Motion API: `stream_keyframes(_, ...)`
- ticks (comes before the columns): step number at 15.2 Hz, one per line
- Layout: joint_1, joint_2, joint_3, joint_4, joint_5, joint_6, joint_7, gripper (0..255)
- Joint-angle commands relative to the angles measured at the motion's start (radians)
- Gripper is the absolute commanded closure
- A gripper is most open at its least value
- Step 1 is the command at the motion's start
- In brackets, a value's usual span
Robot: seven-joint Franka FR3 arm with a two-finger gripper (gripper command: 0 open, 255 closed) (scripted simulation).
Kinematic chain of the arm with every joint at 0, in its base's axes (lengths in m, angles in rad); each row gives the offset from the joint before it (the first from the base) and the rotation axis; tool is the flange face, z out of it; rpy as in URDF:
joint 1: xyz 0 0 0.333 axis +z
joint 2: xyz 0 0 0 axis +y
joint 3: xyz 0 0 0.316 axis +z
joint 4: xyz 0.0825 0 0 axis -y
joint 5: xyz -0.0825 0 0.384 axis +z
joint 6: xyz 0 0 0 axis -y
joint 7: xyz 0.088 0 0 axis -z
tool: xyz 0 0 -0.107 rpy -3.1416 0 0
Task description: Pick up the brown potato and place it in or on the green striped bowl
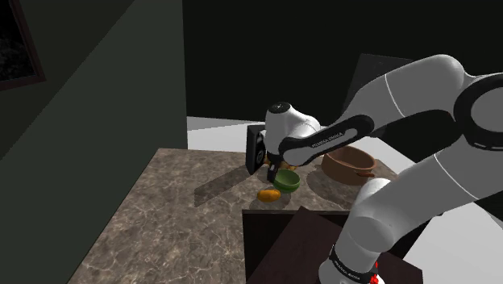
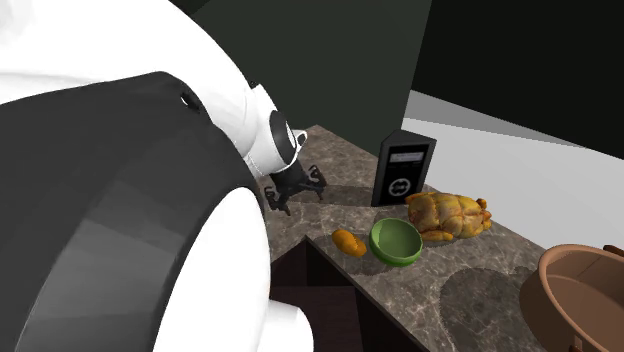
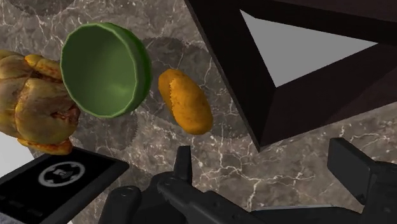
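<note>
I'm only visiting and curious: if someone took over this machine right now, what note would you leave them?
Jaws: open, holding nothing, above the counter near the potato.
Potato: lying on the counter beside the green bowl.
Bowl: empty, with a roast chicken on its other side.
Done: nothing picked up yet.
Left: lower onto the potato, close on it, lift it and set it in the bowl.

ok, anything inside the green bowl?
Nothing: the green bowl shows a bare interior in the wrist view. The potato lies on the counter beside it. The counter beneath the bowl is covered.
</note>
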Motion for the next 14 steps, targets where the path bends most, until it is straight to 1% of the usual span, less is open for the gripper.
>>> stream_keyframes(1,-0.028,0.078,-0.007,-0.012,-0.07,0.098,0.009,0)
stream_keyframes(4,-0.079,0.216,-0.006,0.001,-0.197,0.229,0.054,0)
stream_keyframes(6,-0.116,0.314,-0.002,0.024,-0.304,0.305,0.106,0)
stream_keyframes(8,-0.148,0.415,-0.002,0.06,-0.431,0.368,0.177,0)
stream_keyframes(10,-0.169,0.517,-0.011,0.108,-0.569,0.415,0.261,0)
stream_keyframes(12,-0.177,0.616,-0.027,0.165,-0.708,0.449,0.351,0)
stream_keyframes(14,-0.175,0.714,-0.048,0.228,-0.837,0.476,0.438,0)
